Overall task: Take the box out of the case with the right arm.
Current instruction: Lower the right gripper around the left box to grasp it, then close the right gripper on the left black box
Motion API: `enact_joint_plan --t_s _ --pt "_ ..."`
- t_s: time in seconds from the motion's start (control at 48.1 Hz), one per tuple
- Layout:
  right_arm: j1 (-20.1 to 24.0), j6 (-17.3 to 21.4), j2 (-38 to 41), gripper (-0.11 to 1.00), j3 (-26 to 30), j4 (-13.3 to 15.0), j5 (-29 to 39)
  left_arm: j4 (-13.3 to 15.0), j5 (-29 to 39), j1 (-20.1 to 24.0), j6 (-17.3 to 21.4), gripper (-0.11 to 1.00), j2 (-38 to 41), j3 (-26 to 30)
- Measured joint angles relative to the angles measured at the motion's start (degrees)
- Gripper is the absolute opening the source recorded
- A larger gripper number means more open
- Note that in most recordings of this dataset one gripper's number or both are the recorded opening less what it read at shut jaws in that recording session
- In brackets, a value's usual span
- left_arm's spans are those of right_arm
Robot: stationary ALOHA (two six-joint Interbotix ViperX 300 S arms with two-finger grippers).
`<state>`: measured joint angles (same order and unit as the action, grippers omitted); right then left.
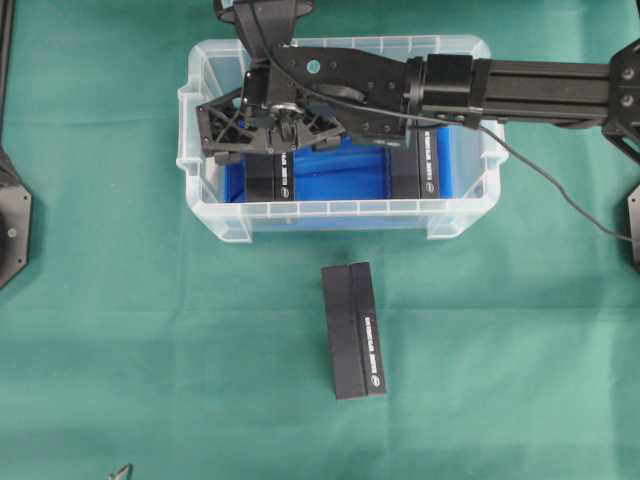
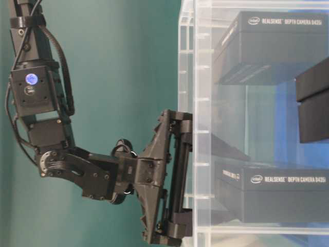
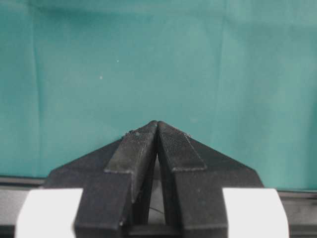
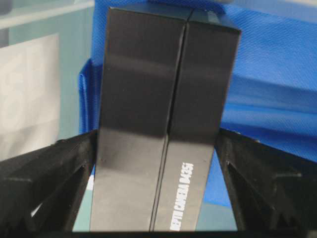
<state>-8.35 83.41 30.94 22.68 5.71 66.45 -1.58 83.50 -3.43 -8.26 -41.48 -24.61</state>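
Over the clear, translucent rectangular plastic case (image 1: pixel 205 215) with its rimmed edge and blue floor lining, the all-black right arm (image 1: pixel 540 85) reaches in from the right side of the overhead view. Its right gripper (image 1: pixel 262 128) with open-lattice pointed fingers hangs above the left end of the case. The jaws stand wide, one finger (image 4: pixel 44 178) on each side of a long black cardboard box (image 4: pixel 158 124) with white printed letters. The wrist view shows the fingers just beside the long sides of this box, but I cannot tell if they touch it; to my judgement the box is not yet gripped. It sits inside the case at the left end, on the blue lining. The wide jaws seem placed so that they can close across the narrow width of the box.

A second black box (image 1: pixel 415 165) is at the right end of the case, partly under the arm. Just outside the case, near its front wall, a third black box (image 1: pixel 354 330) lies flat on the green cloth table (image 1: pixel 100 330).

Away from the case, the left gripper (image 3: pixel 157 144) has its jaws pressed together, holding nothing, above bare cloth.
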Motion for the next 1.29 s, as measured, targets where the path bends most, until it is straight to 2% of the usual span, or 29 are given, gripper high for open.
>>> enact_joint_plan --t_s 0.562,0.624,0.687,0.728,1.29 --pt "-0.18 0.35 0.53 0.93 -1.32 -1.49 -1.67 0.0 0.0 -0.09 0.0 0.0 0.0 0.0" --pt "-0.09 0.35 0.53 0.86 -1.32 -1.67 -1.41 -0.09 0.0 -0.09 0.0 0.0 0.0 0.0" --pt "-0.09 0.88 0.53 0.72 -1.32 -1.76 -0.97 0.0 0.0 -0.09 0.0 0.0 0.0 0.0" --pt "-0.09 1.32 0.62 0.69 -1.23 -1.76 -0.7 0.0 0.0 0.0 0.0 0.0 0.0 0.0" --pt "0.0 2.2 0.7 0.69 -0.62 -1.32 0.0 0.0 0.0 0.0 0.0 0.0 0.0 0.0"
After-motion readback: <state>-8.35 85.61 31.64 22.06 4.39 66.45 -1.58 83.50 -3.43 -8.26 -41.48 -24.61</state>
